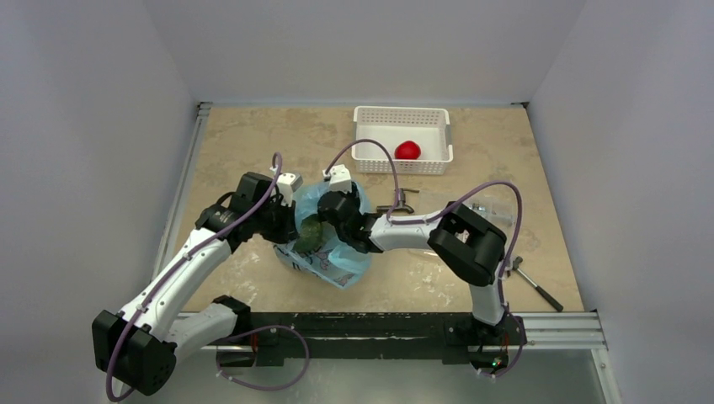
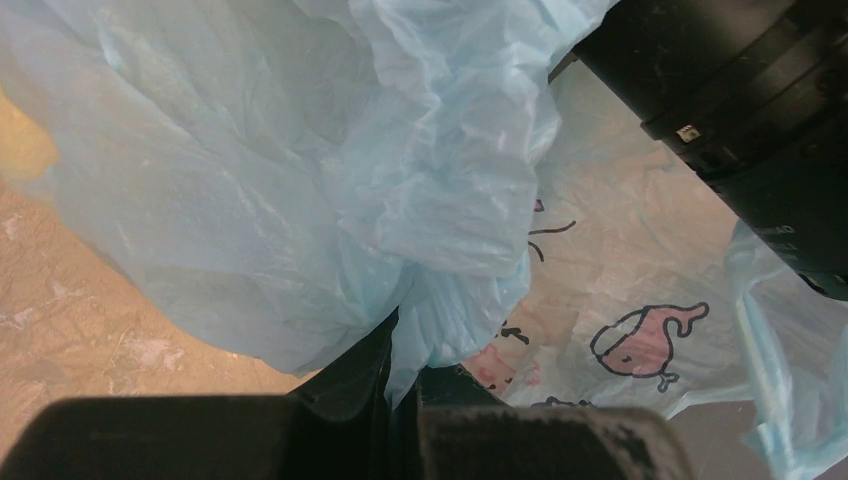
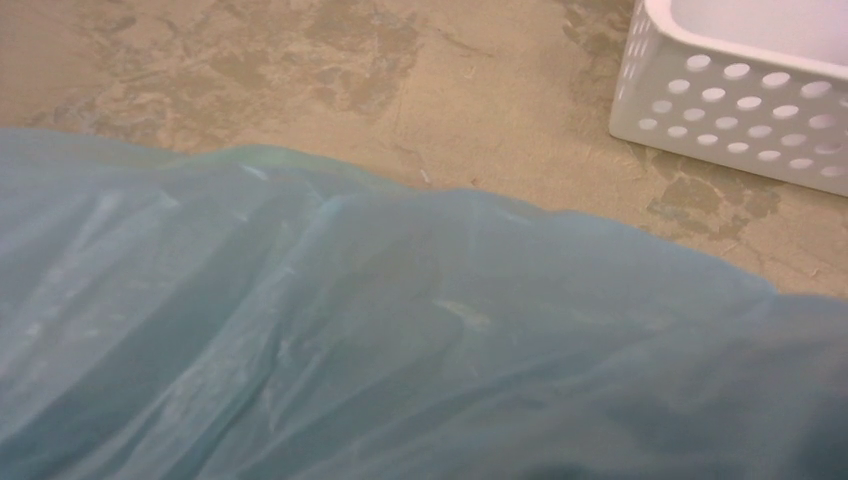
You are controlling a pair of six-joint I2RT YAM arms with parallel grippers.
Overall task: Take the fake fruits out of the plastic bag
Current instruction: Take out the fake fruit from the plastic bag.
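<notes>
here, plastic bag (image 2: 300, 200) fold clamped in left jaws, right jaws hidden under bag film, state unclear

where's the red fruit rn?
Top view: the red fruit lies in the white basket at the far end, right of centre, well beyond the plastic bag.

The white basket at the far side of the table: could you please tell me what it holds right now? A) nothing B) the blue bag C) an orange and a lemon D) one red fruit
D: the top view shows a single red fruit lying inside the white basket, with the blue plastic bag nearer the arms.
</notes>
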